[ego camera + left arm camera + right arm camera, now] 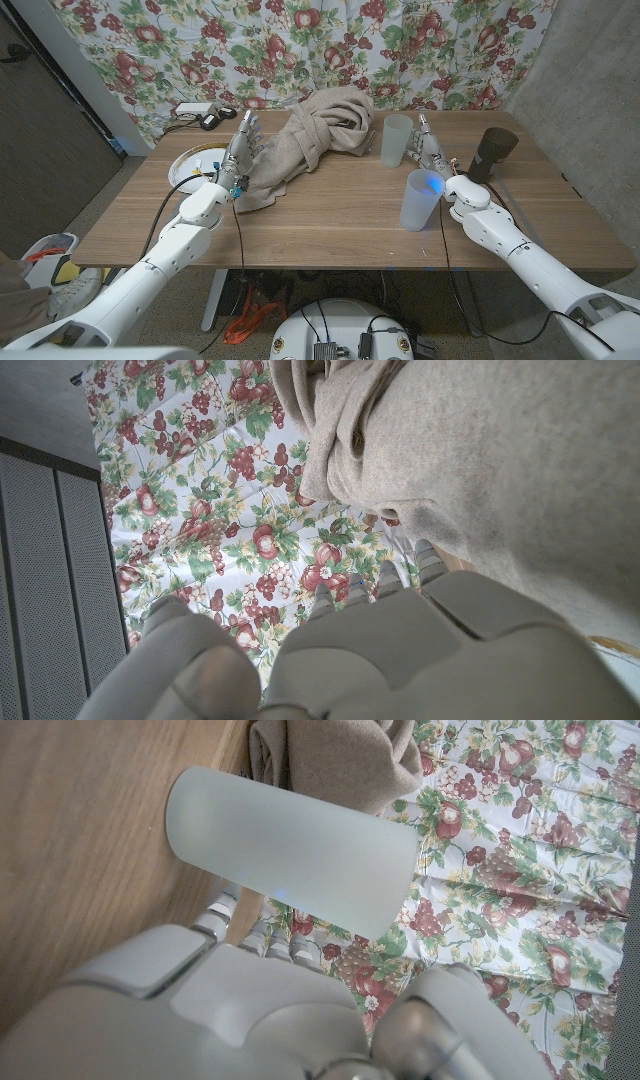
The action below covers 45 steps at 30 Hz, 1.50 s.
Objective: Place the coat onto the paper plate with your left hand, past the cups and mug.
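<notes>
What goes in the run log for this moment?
left hand beside coat, open | right hand open | plate bare

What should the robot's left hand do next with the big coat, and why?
Probably lift the left hand away from the coat. The hand stands beside the coat's edge with fingers apart, holding nothing, and the paper plate waits just to its other side.

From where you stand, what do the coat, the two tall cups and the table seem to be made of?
Coat: soft beige knit or fleece, matte, with limp folds.
Near cup and far cup: frosted translucent plastic, probably; light passes through dimly.
Table: wood or wood-look laminate, with brown grain lines and a smooth, low sheen.
</notes>
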### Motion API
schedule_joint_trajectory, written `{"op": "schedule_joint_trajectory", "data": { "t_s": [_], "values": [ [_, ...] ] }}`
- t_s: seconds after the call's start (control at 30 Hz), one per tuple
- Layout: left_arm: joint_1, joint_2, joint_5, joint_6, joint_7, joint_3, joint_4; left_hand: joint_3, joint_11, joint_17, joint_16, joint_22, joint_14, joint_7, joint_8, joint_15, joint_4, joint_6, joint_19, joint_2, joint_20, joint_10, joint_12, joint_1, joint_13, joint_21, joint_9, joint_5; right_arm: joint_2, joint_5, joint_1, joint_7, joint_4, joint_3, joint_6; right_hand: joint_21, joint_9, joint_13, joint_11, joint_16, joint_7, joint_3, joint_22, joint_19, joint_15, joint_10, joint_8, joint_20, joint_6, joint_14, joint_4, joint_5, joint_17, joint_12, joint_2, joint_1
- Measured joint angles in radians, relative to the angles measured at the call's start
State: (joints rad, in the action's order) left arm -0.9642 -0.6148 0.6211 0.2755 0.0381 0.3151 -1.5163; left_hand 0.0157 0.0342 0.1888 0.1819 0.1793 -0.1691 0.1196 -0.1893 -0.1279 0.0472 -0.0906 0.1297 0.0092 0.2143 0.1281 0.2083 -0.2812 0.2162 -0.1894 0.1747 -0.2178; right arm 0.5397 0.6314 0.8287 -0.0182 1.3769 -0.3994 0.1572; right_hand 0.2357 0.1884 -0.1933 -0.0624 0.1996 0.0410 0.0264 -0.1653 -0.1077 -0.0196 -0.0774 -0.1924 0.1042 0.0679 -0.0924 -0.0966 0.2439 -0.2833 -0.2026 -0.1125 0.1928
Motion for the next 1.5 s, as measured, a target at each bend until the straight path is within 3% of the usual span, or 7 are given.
{"op": "schedule_joint_trajectory", "data": {
  "t_s": [0.83, 1.07, 1.27, 1.5],
  "values": [
    [-0.032, -0.073, -0.132, -0.061, 0.122, -0.011, -0.099, 0.005, 0.004, -0.003, 0.0, 0.005, -0.005, 0.0, 0.0, -0.005, 0.005, 0.0, 0.014, 0.008, 0.0, 0.003, 0.007, -0.008, 0.0, 0.0, 0.0, 0.0, 0.005, -0.024, 0.017, -0.045, 0.037, 0.005, 0.005, -0.011, 0.0, 0.0, 0.013, 0.0, 0.0, 0.0, 0.0, 0.0, 0.005, -0.005, 0.0, 0.0, 0.0, -0.005, 0.0, 0.0, 0.01, 0.0, 0.003, 0.003],
    [-0.036, -0.089, -0.167, -0.092, 0.154, -0.012, -0.127, 0.002, 0.004, -0.003, 0.0, 0.005, -0.004, 0.0, 0.0, -0.052, 0.011, 0.0, 0.014, 0.007, 0.0, 0.003, 0.011, -0.015, 0.0, 0.0, 0.0, 0.0, 0.013, -0.029, 0.028, -0.055, 0.058, 0.01, 0.01, -0.018, 0.0, 0.0, 0.027, 0.0, -0.011, 0.003, 0.0, 0.0, 0.024, 0.002, 0.0, 0.0, 0.0, -0.002, 0.003, 0.0, 0.019, 0.0, 0.006, 0.007],
    [-0.038, -0.103, -0.203, -0.138, 0.184, -0.013, -0.156, 0.0, 0.007, -0.003, 0.0, 0.005, -0.007, -0.011, 0.0, -0.055, 0.017, -0.004, 0.014, 0.002, 0.0, 0.0, 0.012, -0.021, 0.0, 0.0, 0.001, 0.0, 0.029, -0.033, 0.038, -0.057, 0.072, 0.016, 0.012, -0.023, 0.0, 0.0, 0.031, 0.0, -0.018, 0.001, 0.0, 0.0, 0.031, -0.002, 0.0, 0.0, 0.003, -0.009, 0.005, 0.0, 0.022, 0.0, 0.01, 0.011],
    [-0.024, -0.123, -0.234, -0.193, 0.194, -0.005, -0.194, -0.002, 0.01, -0.003, 0.0, 0.005, -0.007, -0.003, 0.01, -0.064, 0.026, -0.036, 0.014, -0.004, 0.0, 0.018, 0.012, -0.036, 0.0, 0.0, 0.005, 0.0, 0.041, -0.034, 0.04, -0.039, 0.063, 0.024, 0.031, -0.03, 0.0, 0.0, 0.042, -0.004, -0.024, 0.0, 0.0, 0.005, 0.04, -0.002, 0.0, 0.005, 0.005, -0.018, 0.008, 0.0, 0.028, 0.0, 0.014, 0.015]
  ]
}}
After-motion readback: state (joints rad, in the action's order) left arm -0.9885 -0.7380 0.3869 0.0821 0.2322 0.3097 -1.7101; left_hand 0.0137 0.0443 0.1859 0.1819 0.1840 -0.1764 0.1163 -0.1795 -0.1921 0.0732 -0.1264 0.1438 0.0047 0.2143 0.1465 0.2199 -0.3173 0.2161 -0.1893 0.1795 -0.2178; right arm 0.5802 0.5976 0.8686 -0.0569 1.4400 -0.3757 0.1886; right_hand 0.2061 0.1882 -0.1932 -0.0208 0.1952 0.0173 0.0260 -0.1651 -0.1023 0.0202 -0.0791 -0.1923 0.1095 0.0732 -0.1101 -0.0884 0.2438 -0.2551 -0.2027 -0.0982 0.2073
